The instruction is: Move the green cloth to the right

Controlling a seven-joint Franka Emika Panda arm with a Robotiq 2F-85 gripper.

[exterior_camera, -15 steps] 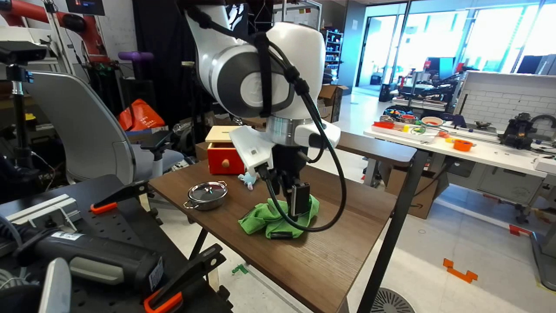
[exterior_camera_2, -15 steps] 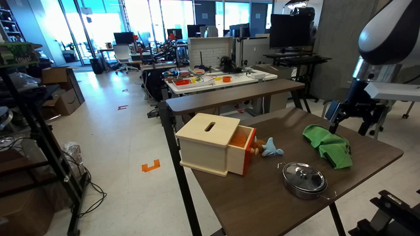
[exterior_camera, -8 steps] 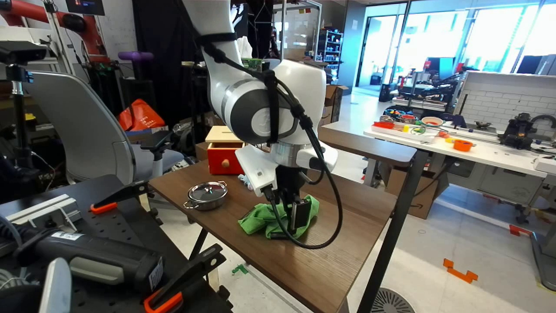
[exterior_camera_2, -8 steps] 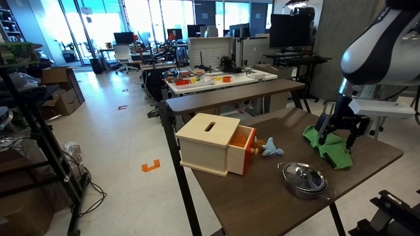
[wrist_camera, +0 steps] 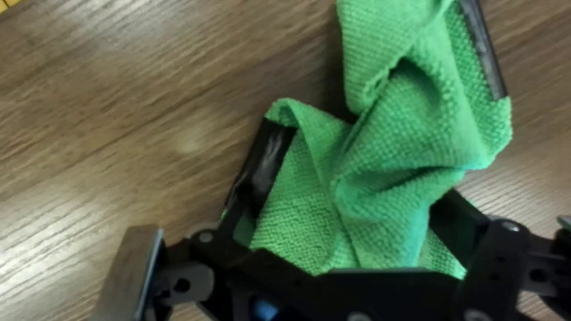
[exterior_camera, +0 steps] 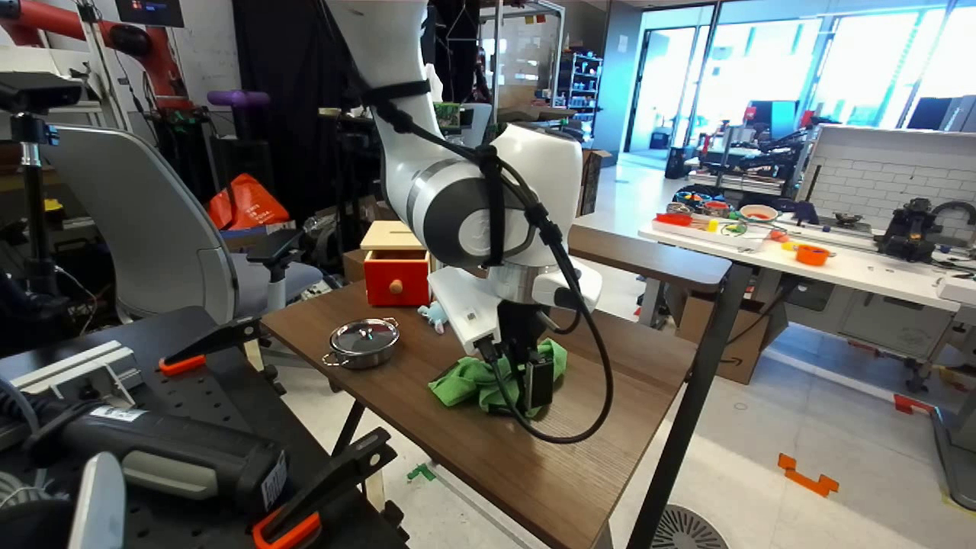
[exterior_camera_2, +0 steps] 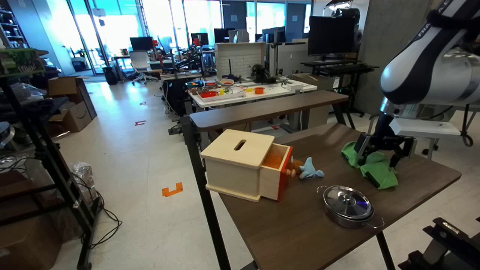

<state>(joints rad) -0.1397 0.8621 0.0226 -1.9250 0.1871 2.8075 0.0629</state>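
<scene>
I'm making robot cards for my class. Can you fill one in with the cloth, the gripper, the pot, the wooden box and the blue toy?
Cloth: green, crumpled, with black strips, on the brown table
Gripper: open, with cloth between its fingers
Pot: shiny metal, lid on
Wooden box: slot in the top, drawer partly open, with a red front
Blue toy: on the table, near the drawer
</scene>
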